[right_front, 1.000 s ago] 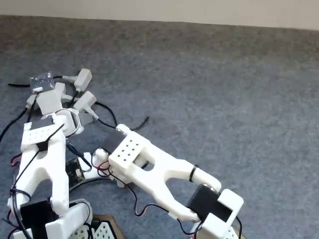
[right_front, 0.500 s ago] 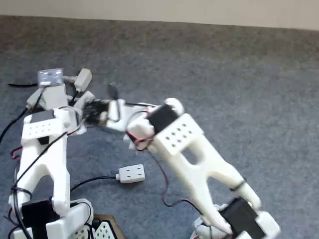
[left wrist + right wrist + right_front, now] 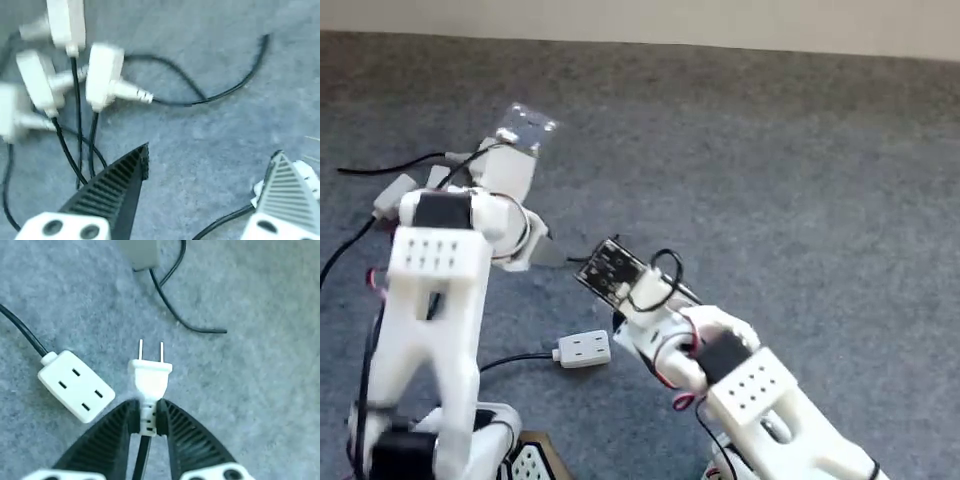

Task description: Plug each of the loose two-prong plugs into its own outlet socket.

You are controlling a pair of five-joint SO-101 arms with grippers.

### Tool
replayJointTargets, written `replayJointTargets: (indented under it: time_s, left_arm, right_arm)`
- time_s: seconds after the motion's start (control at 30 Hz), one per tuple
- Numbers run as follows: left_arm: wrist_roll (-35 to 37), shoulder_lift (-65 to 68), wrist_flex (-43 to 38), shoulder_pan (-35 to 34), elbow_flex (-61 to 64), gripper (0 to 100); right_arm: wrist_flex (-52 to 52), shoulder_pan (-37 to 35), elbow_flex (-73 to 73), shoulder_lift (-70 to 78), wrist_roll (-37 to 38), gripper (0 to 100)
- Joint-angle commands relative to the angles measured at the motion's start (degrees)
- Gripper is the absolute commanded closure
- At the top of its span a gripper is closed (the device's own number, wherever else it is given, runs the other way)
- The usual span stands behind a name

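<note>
Grey carpet [image 3: 800, 180] lies under everything. The left arm [image 3: 430, 290] stands tall. The right arm [image 3: 750, 385] is bent low beside it.

The left claw [image 3: 211, 152] is spread wide and grips nothing, with bare carpet between its fingers. The right claw [image 3: 147, 415] is closed tight on the plug [image 3: 150, 375], pinching the ribbed neck where its cable leaves.

The outlet [image 3: 75, 385] lies flat just beside the right claw, on the side toward the left arm. Its slots face up and its own black lead runs off one end. It sits close by one finger but apart from the plug.

Ahead of the left claw and off to one side, well clear of both fingertips, sit the white blocks [image 3: 102, 75] on black leads (four, bunched close; I cannot tell which are plugs and which are sockets).

The plug's body and both prongs stick straight out past the right claw's fingertips. The prongs are over bare carpet, in no slot, level with the outlet's far end.

A loose black cord [image 3: 225, 90] curves across the carpet ahead of the left claw, and its free end touches nothing.
</note>
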Motion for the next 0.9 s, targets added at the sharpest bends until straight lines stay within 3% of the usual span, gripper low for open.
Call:
replayJointTargets:
  time_s: [0.0,0.13,0.3,0.53,0.87]
  left_arm:
    - [-0.6,-15.3,-0.4,3.3,6.5,63]
    - [3.1,-24.7,-10.4,3.1,19.6,63]
    - [8.4,-31.9,-15.6,4.0,28.4,63]
    - [8.8,-33.8,-17.2,6.5,33.0,63]
    - [8.8,-34.2,-17.5,9.4,37.1,63]
  right_arm:
    - [-2.0,-0.3,1.0,-6.7,-3.2,99.4]
    - [-1.7,-3.2,1.5,-8.4,-6.7,99.4]
    - [-1.4,-6.7,2.2,-9.7,-9.1,99.4]
    - [0.9,-6.6,1.5,-10.0,-9.2,99.4]
    - [9.5,-6.4,-12.6,-9.5,-7.3,99.4]
